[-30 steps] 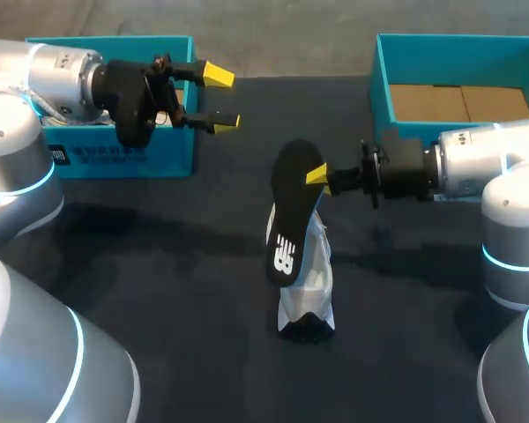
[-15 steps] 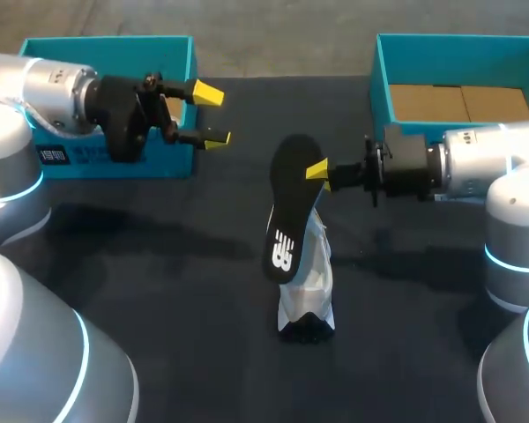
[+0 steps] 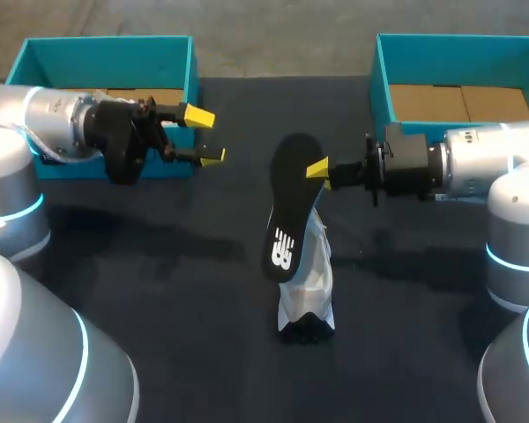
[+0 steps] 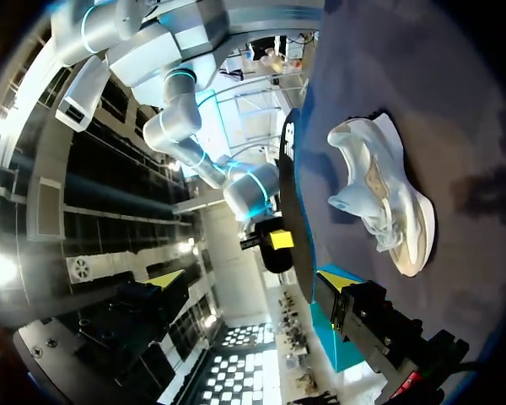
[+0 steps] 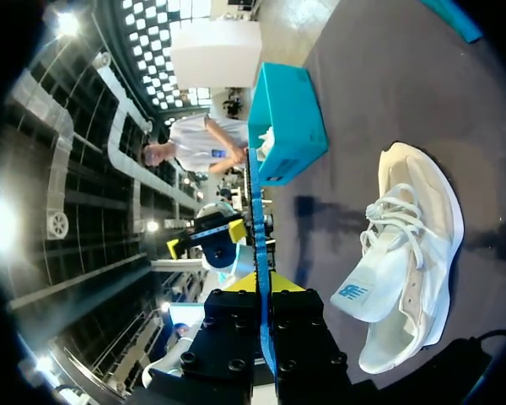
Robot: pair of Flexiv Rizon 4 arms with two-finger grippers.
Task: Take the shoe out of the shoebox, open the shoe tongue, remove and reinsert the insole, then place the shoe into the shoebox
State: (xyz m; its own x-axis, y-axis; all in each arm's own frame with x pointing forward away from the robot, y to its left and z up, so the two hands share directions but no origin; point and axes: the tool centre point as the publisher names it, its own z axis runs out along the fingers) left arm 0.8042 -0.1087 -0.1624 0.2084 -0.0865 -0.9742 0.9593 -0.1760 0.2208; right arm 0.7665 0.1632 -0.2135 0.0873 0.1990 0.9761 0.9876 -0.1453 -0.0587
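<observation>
Right end effector [image 3: 318,173] pinches the insole [image 3: 289,211] mid-frame above the shoe [image 3: 307,282]; the left end effector [image 3: 203,137], spread at upper left, should probably steady the shoe before toe-first reinsertion.

place: robotics lab | signs: left arm [image 3: 44,132] and right arm [image 3: 494,167] flanking a black-covered table [image 3: 194,300]

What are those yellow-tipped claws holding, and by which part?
The right gripper pinches the black insole by its side edge, near its raised end. The left gripper is open, holding nothing.
</observation>
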